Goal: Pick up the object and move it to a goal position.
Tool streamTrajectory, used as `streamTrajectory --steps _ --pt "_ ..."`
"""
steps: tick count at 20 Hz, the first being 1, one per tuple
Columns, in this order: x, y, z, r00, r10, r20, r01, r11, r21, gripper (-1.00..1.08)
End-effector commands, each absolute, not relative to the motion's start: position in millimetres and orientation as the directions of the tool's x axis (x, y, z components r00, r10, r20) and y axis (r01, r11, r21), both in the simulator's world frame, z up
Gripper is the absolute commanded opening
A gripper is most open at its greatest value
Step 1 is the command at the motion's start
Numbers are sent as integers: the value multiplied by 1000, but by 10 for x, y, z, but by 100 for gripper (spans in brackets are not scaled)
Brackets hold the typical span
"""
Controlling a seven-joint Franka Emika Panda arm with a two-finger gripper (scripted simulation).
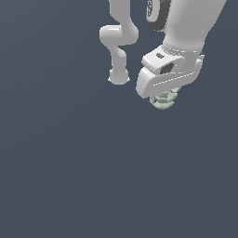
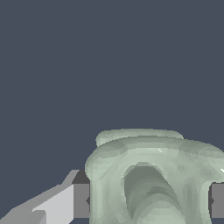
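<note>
Keep the white gripper (image 1: 163, 95) clenched on the small, lumpy, pale grey-green object (image 1: 164, 101); carry it smoothly, without jolts.

Simulated void, flat slate-grey backdrop (image 1: 56, 162)

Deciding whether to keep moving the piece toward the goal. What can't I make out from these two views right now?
- Exterior view: the gripper body covers the upper part of the object; the fingertips and their contact are hidden.
- Wrist view: the object fills the lower frame, cut off by the bottom and right edges; its underside is unseen.
- No goal marker shows in either view.
- Height above the floor cannot be judged: plain background.
</note>
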State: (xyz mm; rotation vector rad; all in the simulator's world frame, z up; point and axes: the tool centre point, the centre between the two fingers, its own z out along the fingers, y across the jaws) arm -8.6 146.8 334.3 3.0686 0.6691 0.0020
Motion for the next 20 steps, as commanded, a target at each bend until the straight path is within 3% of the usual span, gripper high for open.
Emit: streamTrajectory --steps 1,10,20 --pt "-114 1559 3607 909 416 0 416 -909 1 -100" --pt "-144 1777 4237 910 415 0 415 -910 0 -100" --pt "-140 1859 4465 910 415 0 415 -910 0 -100"
